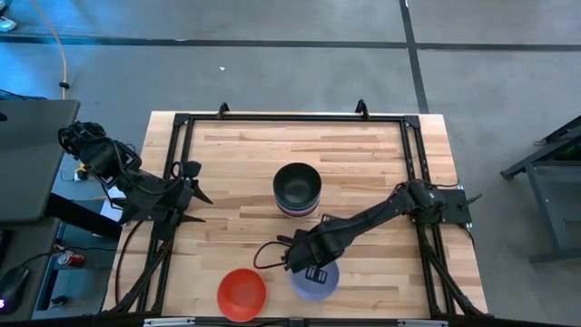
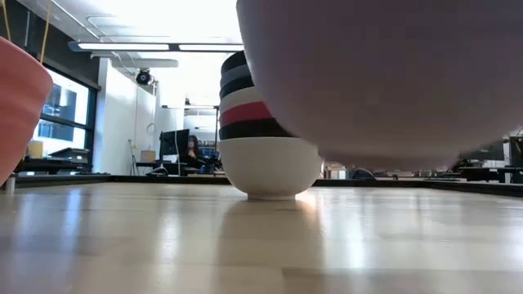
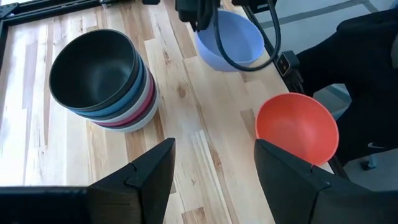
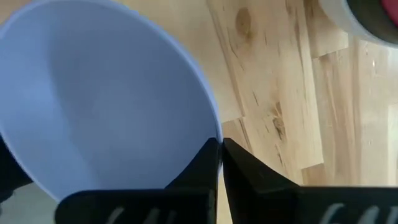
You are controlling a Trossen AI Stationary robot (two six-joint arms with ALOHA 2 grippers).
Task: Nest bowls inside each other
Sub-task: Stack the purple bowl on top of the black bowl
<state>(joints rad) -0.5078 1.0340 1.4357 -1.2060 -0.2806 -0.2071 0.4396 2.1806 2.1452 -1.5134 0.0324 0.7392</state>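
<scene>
A lavender bowl (image 1: 318, 282) hangs from my right gripper (image 1: 307, 263) near the table's front edge; it fills the low view (image 2: 384, 73), clear of the tabletop. A stack of nested bowls (image 1: 297, 191), black on top with blue, white, magenta and black bands and a white bowl at the bottom (image 2: 270, 139), stands by its base at mid-table. A red bowl (image 1: 241, 293) sits at the front, left of the lavender one. My left gripper (image 3: 214, 180) is open and empty at the table's left side (image 1: 192, 193). My right gripper pinches the lavender bowl's rim (image 4: 216, 135), one finger inside the bowl and one outside (image 4: 249, 174). The fingers point almost straight down onto the far part of the rim. The bowl is lifted clear of the table, mouth up.
A black frame (image 1: 290, 118) runs around the wooden tabletop's far and side edges. Bare wood lies between the stack and the front bowls. The red bowl sits close to the table's front edge (image 3: 297, 127).
</scene>
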